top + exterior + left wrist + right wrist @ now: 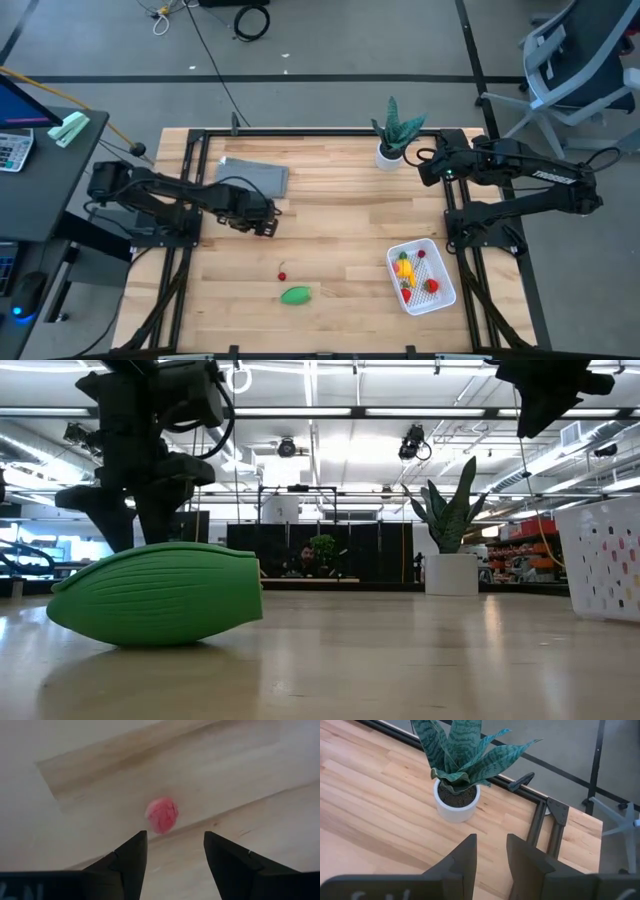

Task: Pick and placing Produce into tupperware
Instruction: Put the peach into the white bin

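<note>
While the left gripper (175, 865) hangs wide-jawed over the small red piece (162, 814) at frame centre, lower straight and centre it; tupperware (446, 289) lower right; right gripper (491, 862), jaws narrow, empty, upper right.

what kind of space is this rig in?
Probably a robotics lab or workshop: wooden table on a metal frame, office chair, cables on the bare floor, open ceiling with strip lights.

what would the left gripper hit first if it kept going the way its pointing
Most likely the small red-pink fruit on the table: the left gripper has its open fingers aimed at it, though how far off is unclear.
</note>
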